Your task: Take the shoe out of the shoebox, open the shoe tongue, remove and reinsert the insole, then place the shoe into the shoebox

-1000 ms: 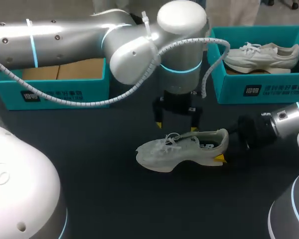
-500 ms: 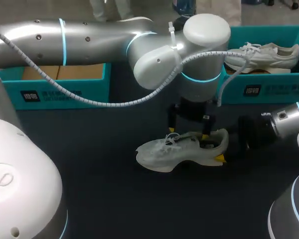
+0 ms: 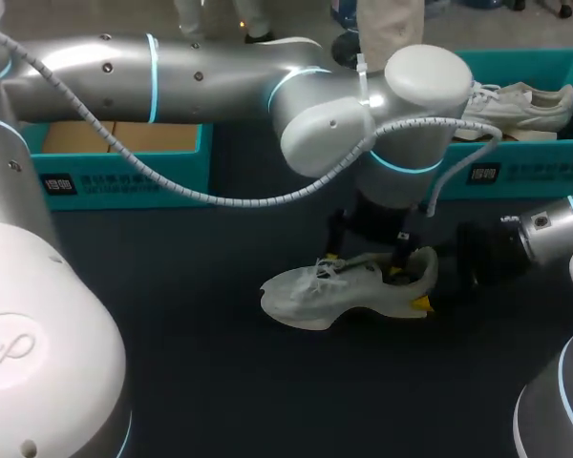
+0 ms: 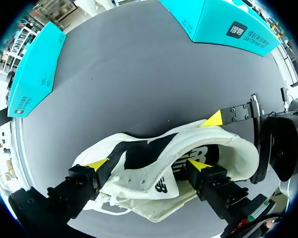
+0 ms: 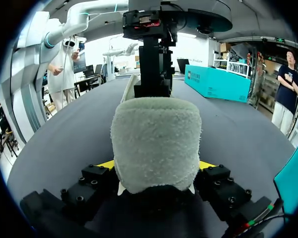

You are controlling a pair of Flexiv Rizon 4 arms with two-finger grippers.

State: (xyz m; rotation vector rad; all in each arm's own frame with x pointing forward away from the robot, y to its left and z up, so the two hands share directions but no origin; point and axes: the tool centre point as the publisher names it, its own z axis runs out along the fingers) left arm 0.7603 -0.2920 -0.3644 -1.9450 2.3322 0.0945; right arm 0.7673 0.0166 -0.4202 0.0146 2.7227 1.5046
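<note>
The shoe [image 3: 349, 291] stands upright mid-table [image 3: 172, 372], toe to the left, outside both boxes. The right gripper [image 3: 426, 284] pinches its heel from two sides. The left gripper [image 4: 148, 164] stands over the shoe with jaws spread, one finger [image 4: 201, 166] in the opening, the other at the laces, the tongue between them. Far left sits a teal box [image 3: 124, 176]. The far right box [image 3: 525, 172] holds a second shoe [image 3: 516, 100].

Left arm [image 3: 201, 76]: silver shell, cyan light rings [image 3: 153, 67], white coiled cable [image 3: 172, 196]. Left hand [image 4: 148, 164]: black, yellow fingertips [image 4: 97, 163].
</note>
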